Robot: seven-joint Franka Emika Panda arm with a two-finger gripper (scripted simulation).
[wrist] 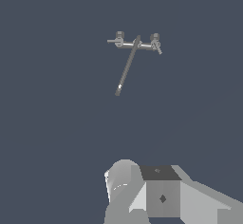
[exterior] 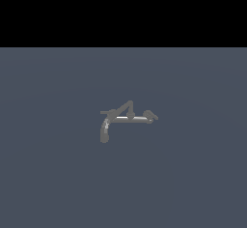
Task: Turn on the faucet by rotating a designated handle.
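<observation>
We are at the start: the faucet (exterior: 126, 120) sits mid-floor, its handle (exterior: 122, 109) untouched, with the arm well apart from it. Our gripper (fingers out of view) cannot be judged; reaching and turning remain.

Only the wrist view shows any of the robot, and only a small part of it. A pale grey rounded cylinder (wrist: 122, 180) with a lighter, near-white edge on one side sits beside a boxy block (wrist: 162, 195). The block has a mid-grey face bearing a small dark diamond-shaped mark (wrist: 162, 199) and a darker, almost charcoal upper panel. Flat, light grey angular facets (wrist: 204, 204) slope away from the block on its far side. All surfaces look smooth and matte, with hard rendered edges. The end effector's fingers cannot be made out.
</observation>
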